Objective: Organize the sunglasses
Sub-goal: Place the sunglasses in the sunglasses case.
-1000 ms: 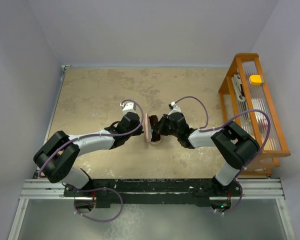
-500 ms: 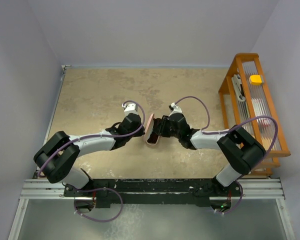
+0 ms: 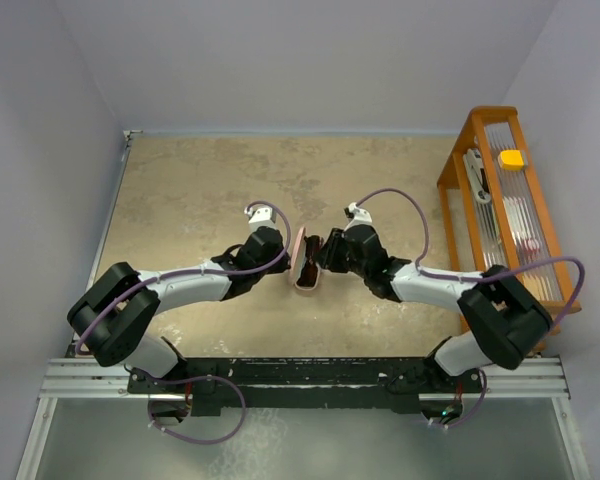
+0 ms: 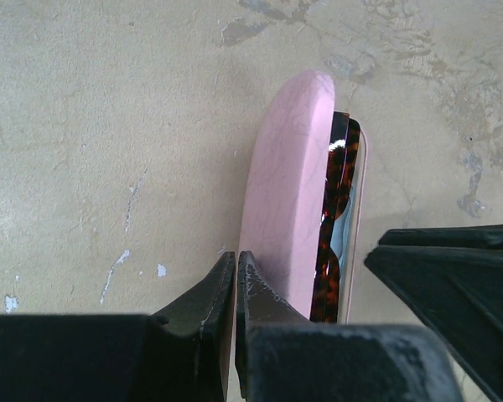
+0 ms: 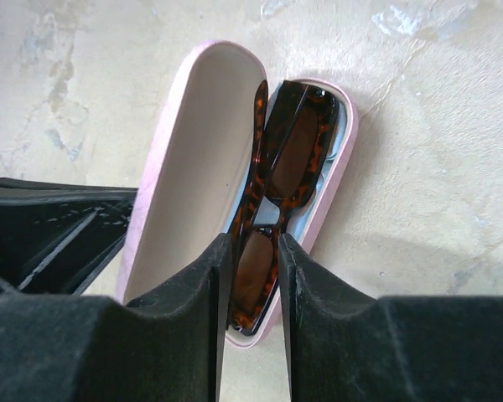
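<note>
Honestly, the sunglasses (image 5: 289, 159) mid-frame in the pink case (image 5: 193, 167) look light and fragile, so grab the bridge; right hand (image 5: 251, 251) is slightly spread over them, left hand (image 4: 235, 272) pressed together.

The sunglasses (image 5: 289, 159) have a glossy tortoiseshell plastic frame and smooth dark lenses. The case (image 4: 285, 193) is a smooth pink shell, faintly marbled, with a matt cream lining, and the black jaws beside it look like matt, lightly scuffed plastic. The counter (image 4: 109, 126) is mottled beige, stone-like and dull; the rack (image 3: 458, 170) at the right edge is orange wood.
</note>
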